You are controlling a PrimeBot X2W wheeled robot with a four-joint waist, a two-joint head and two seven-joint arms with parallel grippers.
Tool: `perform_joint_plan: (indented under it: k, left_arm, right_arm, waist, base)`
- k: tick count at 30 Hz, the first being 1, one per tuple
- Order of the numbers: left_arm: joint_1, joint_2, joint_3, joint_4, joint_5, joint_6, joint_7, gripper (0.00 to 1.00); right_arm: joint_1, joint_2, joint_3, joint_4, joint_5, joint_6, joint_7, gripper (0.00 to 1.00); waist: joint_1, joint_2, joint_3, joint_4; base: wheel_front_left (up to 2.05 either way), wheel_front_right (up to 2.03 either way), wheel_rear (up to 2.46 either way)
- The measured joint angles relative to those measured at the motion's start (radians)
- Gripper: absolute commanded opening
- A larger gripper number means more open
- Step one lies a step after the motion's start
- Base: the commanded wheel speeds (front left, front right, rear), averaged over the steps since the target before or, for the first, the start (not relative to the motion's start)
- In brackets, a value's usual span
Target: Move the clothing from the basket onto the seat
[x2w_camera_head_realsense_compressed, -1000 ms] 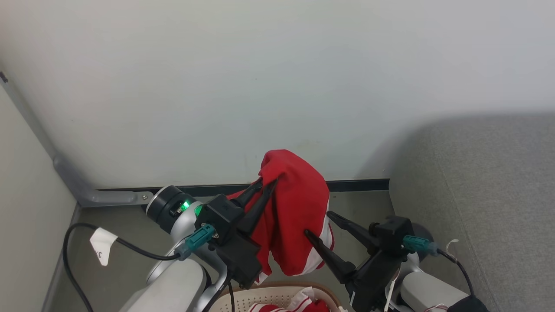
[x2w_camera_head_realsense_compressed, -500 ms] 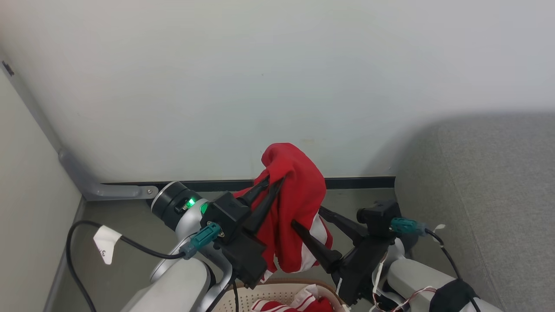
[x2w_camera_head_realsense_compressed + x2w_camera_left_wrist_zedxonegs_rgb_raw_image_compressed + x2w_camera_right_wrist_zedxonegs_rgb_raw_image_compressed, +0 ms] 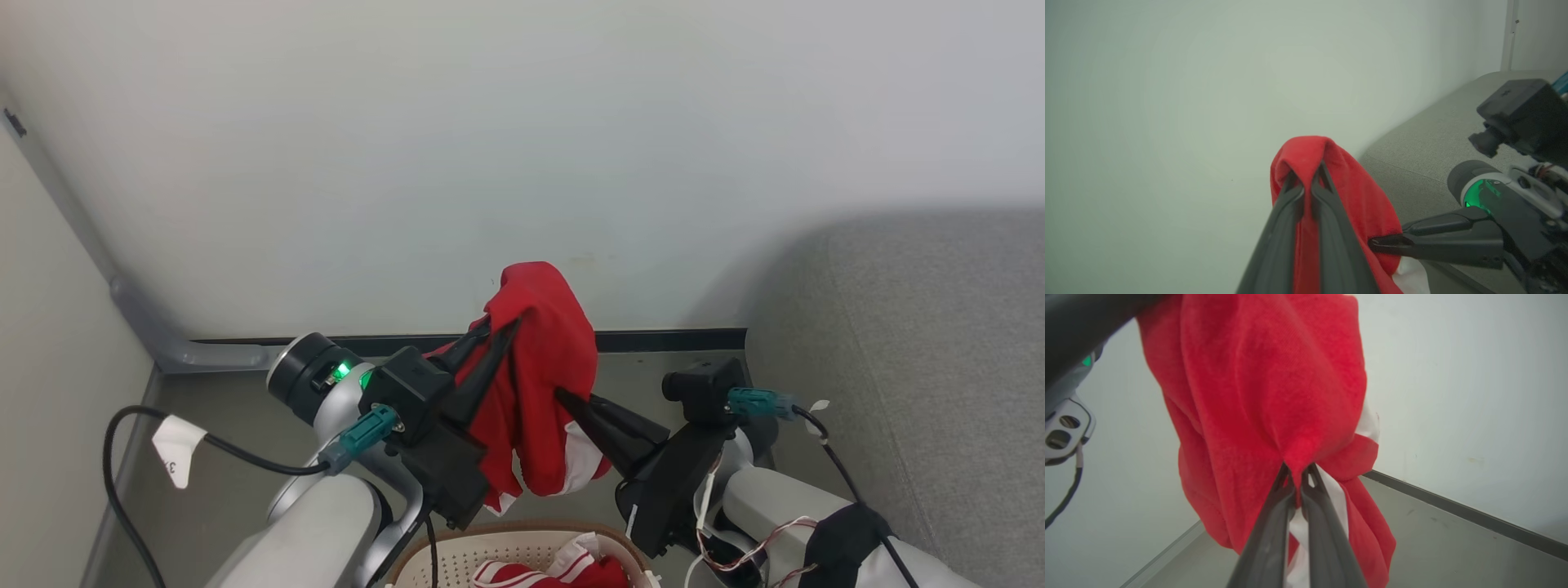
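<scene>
Soft even light, mild wide-angle distortion

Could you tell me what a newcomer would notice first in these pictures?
The red garment hangs in mid-air at the centre of the head view, pinched by the left gripper and the right gripper, both shut on it. Below it, at the bottom edge, the cream basket holds more red-and-white clothing, and the grey seat lies to the right.
</scene>
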Motion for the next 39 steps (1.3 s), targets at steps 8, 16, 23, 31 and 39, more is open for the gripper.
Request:
perform_joint_plan:
  k: [8,16,23,31,39]
  left_arm:
    - [0.041,0.012,0.016,0.000,-0.016,0.018,0.000,0.00]
    - [0.066,0.008,0.021,-0.003,-0.031,0.024,-0.006,1.00]
    - [0.088,-0.018,0.015,-0.015,-0.042,0.026,-0.020,1.00]
    - [0.126,-0.024,-0.004,-0.037,-0.060,0.025,-0.033,1.00]
    - [0.165,-0.029,-0.027,-0.053,-0.060,0.025,-0.050,1.00]
  right_arm:
    - [0.008,-0.061,0.000,-0.020,0.043,0.000,-0.012,0.00]
    - [0.012,-0.095,-0.060,-0.031,0.089,0.000,-0.012,0.00]
    - [0.019,-0.142,-0.169,-0.053,0.103,0.000,-0.013,0.00]
    - [0.063,-0.213,-0.265,-0.063,0.100,0.000,-0.013,0.00]
    - [0.102,-0.269,-0.350,-0.086,0.068,0.000,-0.013,0.00]
  waist:
    - [0.0000,0.0000,0.003,-0.037]
    - [0.0000,0.0000,0.002,-0.077]
    - [0.0000,0.0000,-0.001,-0.124]
    - [0.0000,0.0000,-0.006,-0.183]
    - [-0.0001,0.0000,-0.012,-0.259]
  base:
    - [0.00,0.00,0.00]
    - [0.00,0.00,0.00]
    - [0.00,0.00,0.00]
    - [0.00,0.00,0.00]
    - [0.00,0.00,0.00]
